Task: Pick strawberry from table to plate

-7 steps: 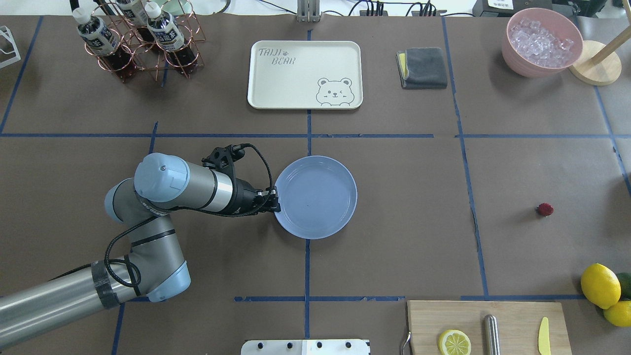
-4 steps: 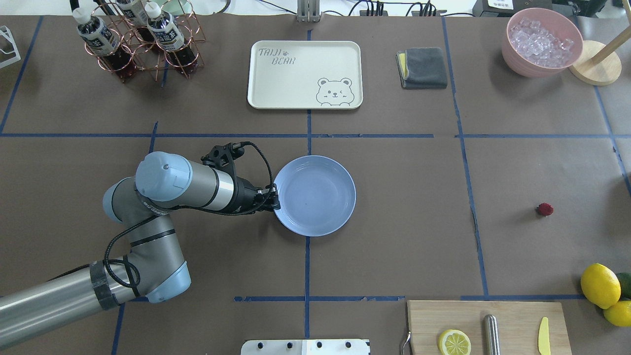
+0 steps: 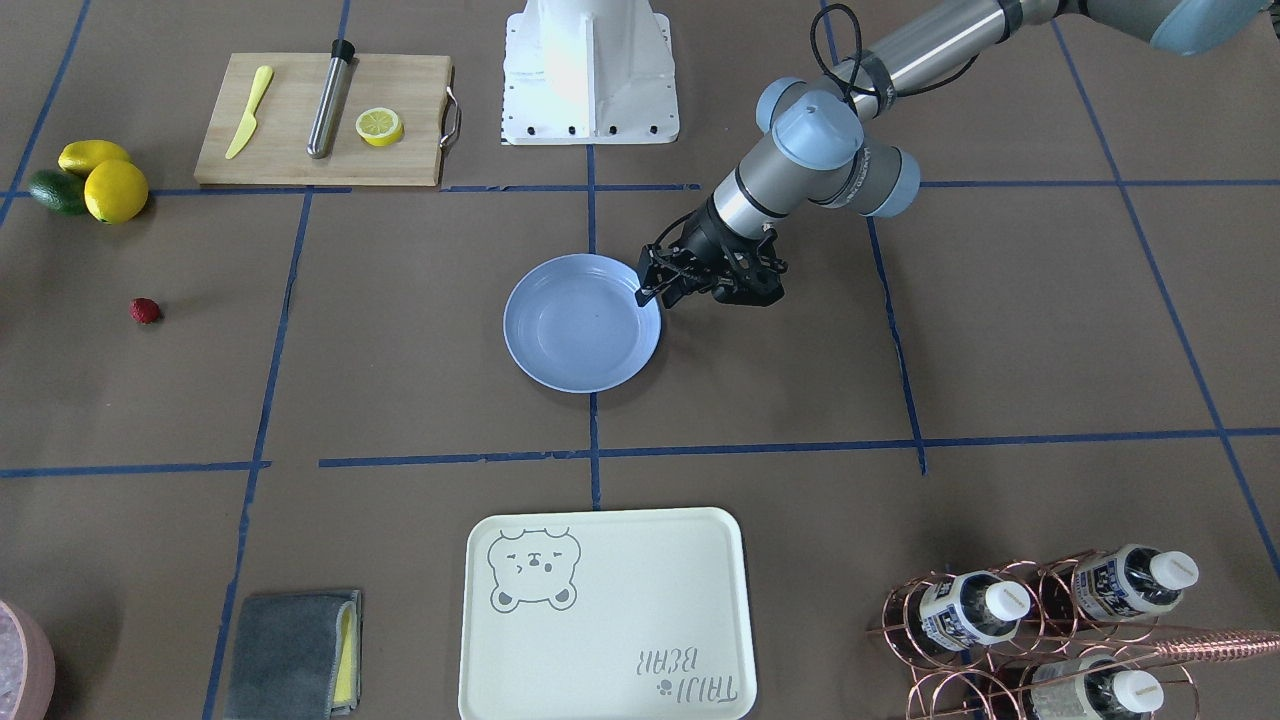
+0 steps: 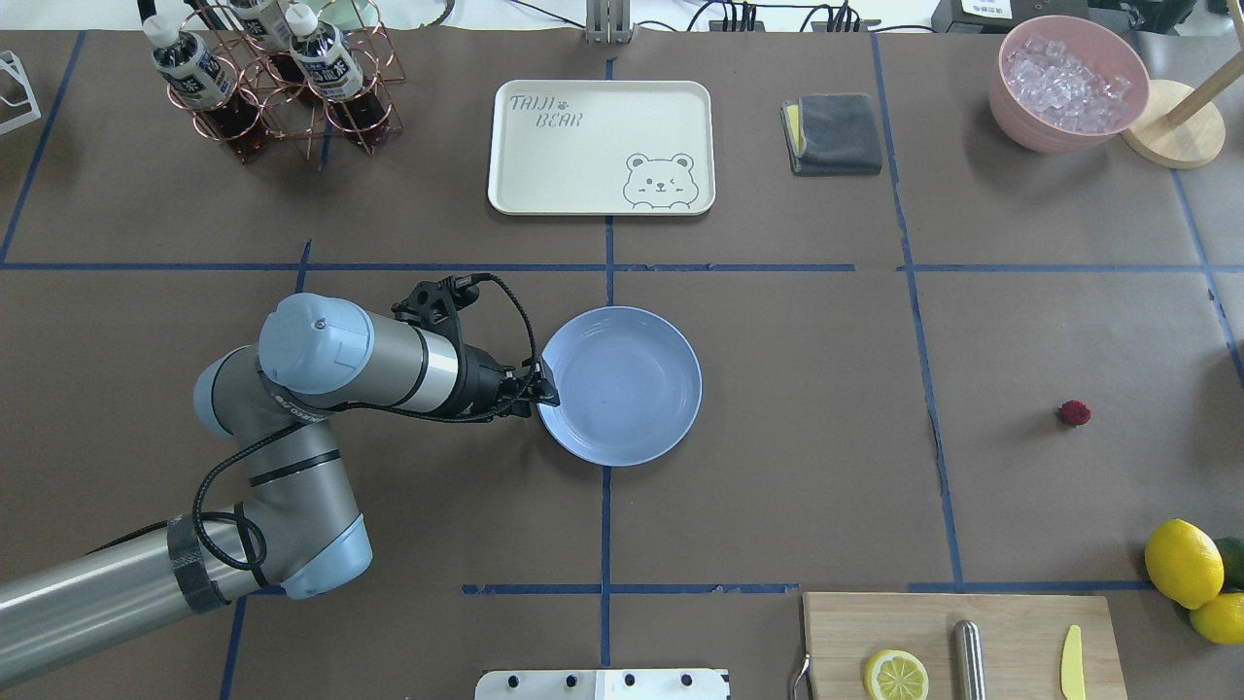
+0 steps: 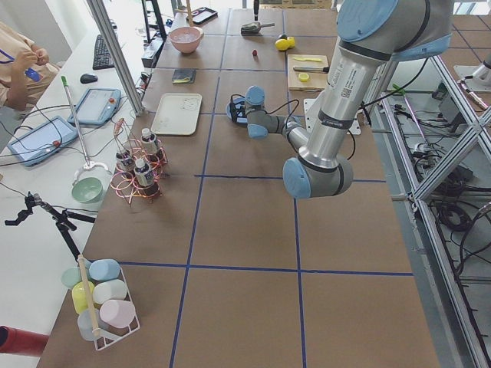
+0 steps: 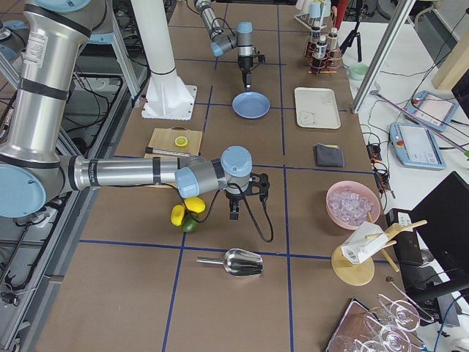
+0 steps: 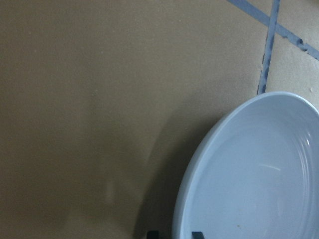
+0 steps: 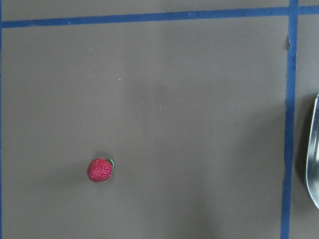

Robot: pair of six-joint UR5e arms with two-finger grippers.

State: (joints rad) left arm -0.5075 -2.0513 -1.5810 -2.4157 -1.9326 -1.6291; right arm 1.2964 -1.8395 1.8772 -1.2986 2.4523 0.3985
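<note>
Strawberry (image 3: 145, 311), front view: small, dark red, bumpy, roundish; lies on the brown papery table (image 3: 400, 330), well apart from the plate (image 3: 580, 330).
Plate, front view: round, glossy, pale blue, with a raised rim.
Left gripper (image 3: 648, 293), front view: black, opening over the plate's rim at the side nearest its arm.
Plate, overhead: slightly further left than a second ago, its outline a little flatter.
Left gripper, overhead: still at the plate's left edge.
Strawberry (image 4: 1074, 413), overhead: unmoved.
Plate, left side view: far and small, partly hidden by the wrist.
Right gripper (image 6: 233, 213), right side view: hangs over the table near the lemons (image 6: 194, 204); it is open.
Fingertips (image 7: 153, 233), left wrist view: two dark tips straddle the smooth rim; dark shadow under the plate's edge.
Strawberry (image 8: 100, 169), right wrist view: seeded skin, a green bit at its side, on the table between blue tape (image 8: 149, 17) lines.
</note>
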